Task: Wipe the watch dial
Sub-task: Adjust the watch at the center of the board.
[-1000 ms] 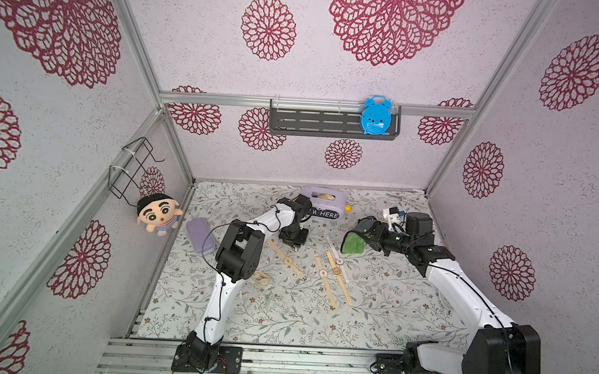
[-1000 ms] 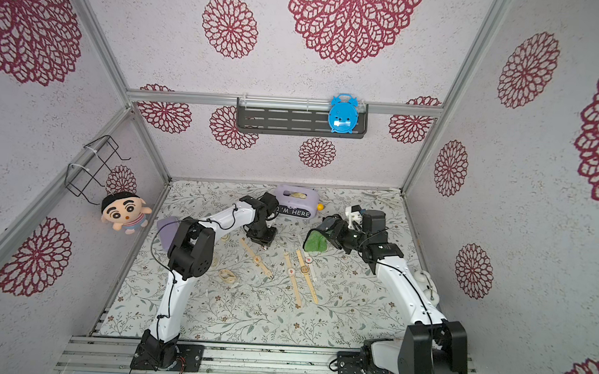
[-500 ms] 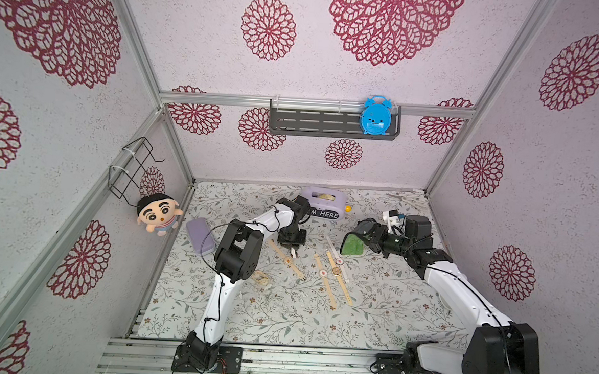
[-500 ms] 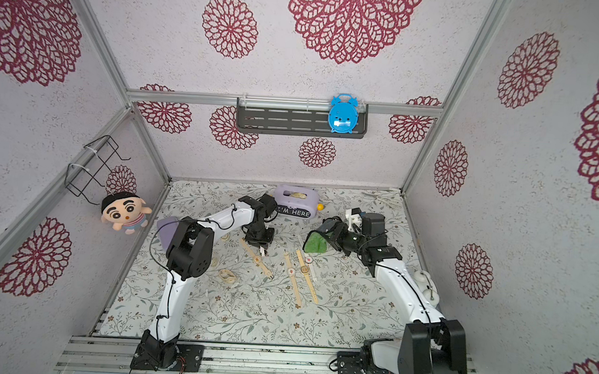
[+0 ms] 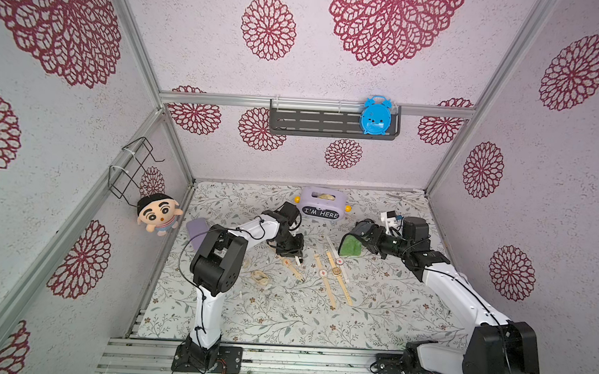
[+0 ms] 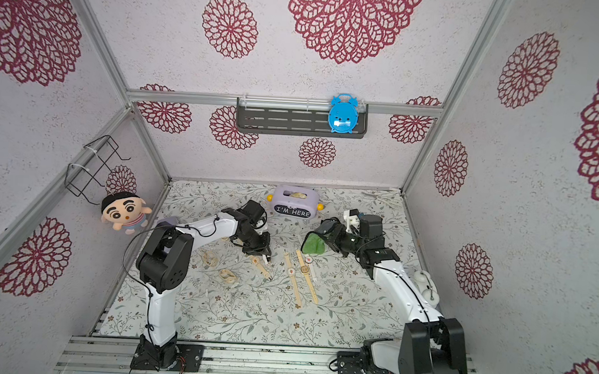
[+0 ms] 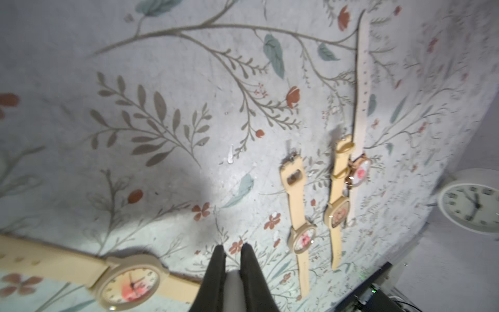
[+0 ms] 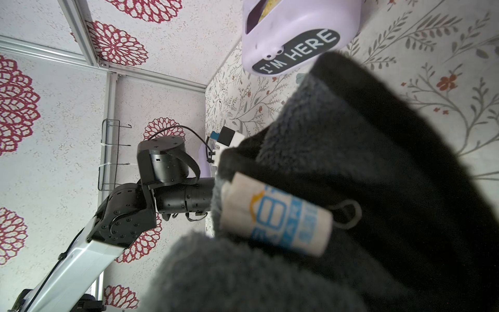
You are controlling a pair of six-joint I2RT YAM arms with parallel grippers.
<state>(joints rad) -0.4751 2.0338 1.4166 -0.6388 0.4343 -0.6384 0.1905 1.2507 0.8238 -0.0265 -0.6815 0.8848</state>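
Observation:
Several beige-strapped watches lie flat on the floral table. The leftmost watch (image 5: 287,263) (image 7: 131,283) has a cream dial with a pink smear. My left gripper (image 5: 297,257) (image 7: 233,250) hangs low just to the right of that dial, over its strap. Its black fingers stand almost together with a small whitish-grey thing held between them. A cloth (image 5: 351,247) (image 8: 351,162) with a green face and a dark grey back is bunched in my right gripper (image 5: 361,235). It hides the fingers and hangs above the far ends of the other watches (image 5: 323,272).
A lavender "I'M HERE" box (image 5: 321,206) stands at the back centre. Coiled beige straps (image 5: 260,277) lie left of the watches. A purple pad (image 5: 197,228) lies by the left wall. A white clock (image 6: 425,282) sits by the right wall.
The left gripper's fingers have drawn together beside the leftmost watch. The right arm with the cloth has barely shifted.

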